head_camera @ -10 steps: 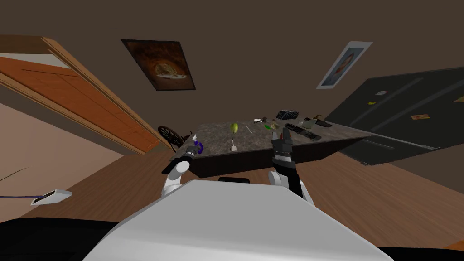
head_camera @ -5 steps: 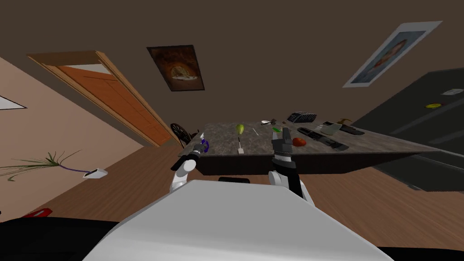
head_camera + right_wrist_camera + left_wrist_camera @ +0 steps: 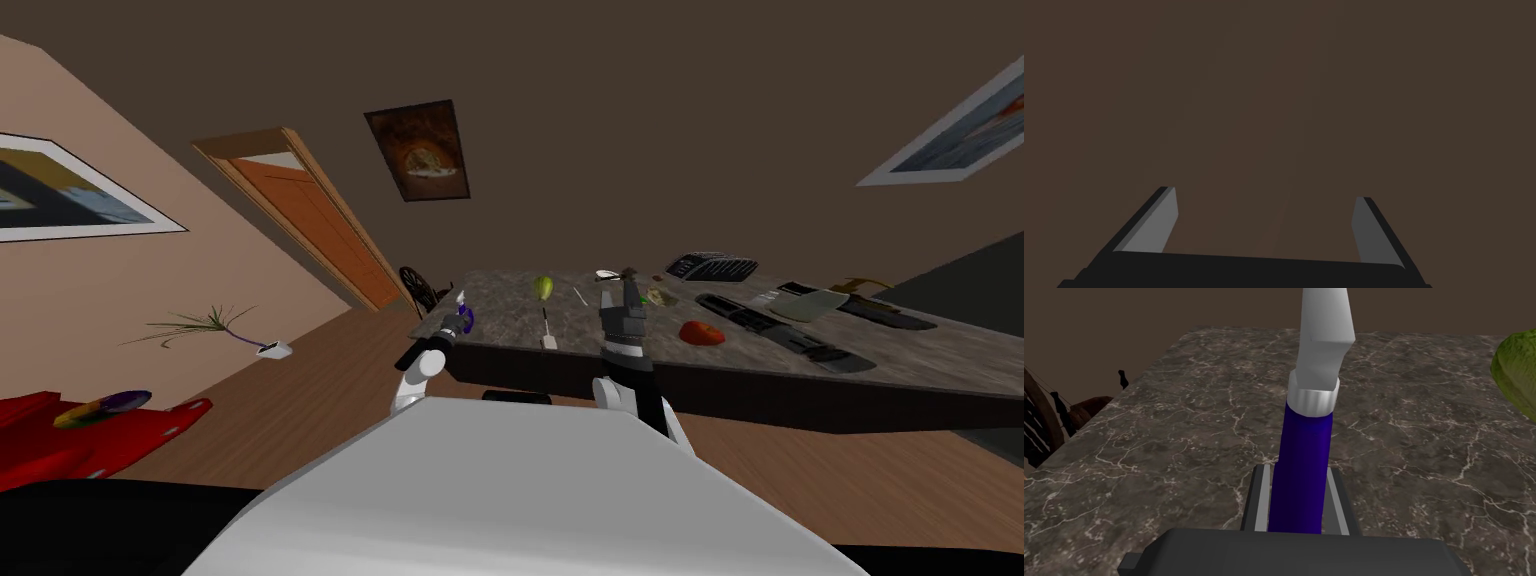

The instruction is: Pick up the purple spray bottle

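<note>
The spray bottle point(image 3: 1303, 473) has a deep purple body and a white nozzle head. My left gripper point(image 3: 1298, 500) is shut on its body, the two fingers pressing its sides. It is held just over the near left corner of the dark marble table point(image 3: 1174, 438). In the head view the spray bottle point(image 3: 464, 316) shows small at the tip of my left gripper point(image 3: 452, 330), at the table's point(image 3: 620, 340) left end. My right gripper point(image 3: 622, 296) is raised upright over the table's near edge. Its fingers point(image 3: 1156, 220) stand open with nothing between them.
On the table lie a green fruit point(image 3: 543, 288), a small white-handled tool point(image 3: 547, 333), a red object point(image 3: 702, 333), dark remotes point(image 3: 770, 330) and a keyboard-like item point(image 3: 712, 267). A wheel-backed chair point(image 3: 418, 290) stands beyond the left end. An orange door point(image 3: 315, 225) is at left.
The whole head view has swung, so I have turned or moved: the table sits further right and the door nearer the middle. The bottle stays in my left gripper.
</note>
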You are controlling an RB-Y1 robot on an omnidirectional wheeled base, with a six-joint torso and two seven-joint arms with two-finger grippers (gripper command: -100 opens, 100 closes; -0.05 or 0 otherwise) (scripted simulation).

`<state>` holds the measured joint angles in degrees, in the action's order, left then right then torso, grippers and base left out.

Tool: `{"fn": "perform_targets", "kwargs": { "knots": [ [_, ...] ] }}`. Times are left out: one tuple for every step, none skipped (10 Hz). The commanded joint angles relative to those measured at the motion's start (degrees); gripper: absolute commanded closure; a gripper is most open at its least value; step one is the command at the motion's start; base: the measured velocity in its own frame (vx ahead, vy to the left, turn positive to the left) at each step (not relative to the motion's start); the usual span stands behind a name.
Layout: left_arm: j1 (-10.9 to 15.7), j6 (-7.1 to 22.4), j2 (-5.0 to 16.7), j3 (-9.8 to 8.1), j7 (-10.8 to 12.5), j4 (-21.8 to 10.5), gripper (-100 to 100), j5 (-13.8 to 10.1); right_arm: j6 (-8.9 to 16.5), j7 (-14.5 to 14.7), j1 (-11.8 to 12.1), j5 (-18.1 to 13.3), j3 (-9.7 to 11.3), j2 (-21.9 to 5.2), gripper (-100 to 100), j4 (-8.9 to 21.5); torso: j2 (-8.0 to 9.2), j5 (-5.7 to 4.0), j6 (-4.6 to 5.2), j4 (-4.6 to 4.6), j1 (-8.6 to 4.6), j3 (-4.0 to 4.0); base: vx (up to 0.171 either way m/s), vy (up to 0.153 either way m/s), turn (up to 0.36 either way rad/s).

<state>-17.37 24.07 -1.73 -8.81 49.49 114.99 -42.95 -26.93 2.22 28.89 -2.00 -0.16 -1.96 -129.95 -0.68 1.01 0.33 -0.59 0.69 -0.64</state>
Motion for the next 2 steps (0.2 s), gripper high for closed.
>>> {"fn": "perform_targets", "kwargs": {
  "knots": [
    [0.00,0.00,0.00,0.00,0.00,0.00,100,0.00,0.00,0.00,0.00,0.00,0.00,0.00,0,0.00,0.00,0.00,0.00,0.00,0.00,0.00,0.011,-0.004,-0.011],
    [0.00,0.00,0.02,0.14,0.01,0.00,0,-0.04,0.00,0.00,0.00,0.00,0.00,0.00,0,0.00,0.10,0.00,-0.03,0.03,0.03,0.06,0.000,0.000,0.000]
  ]
}}
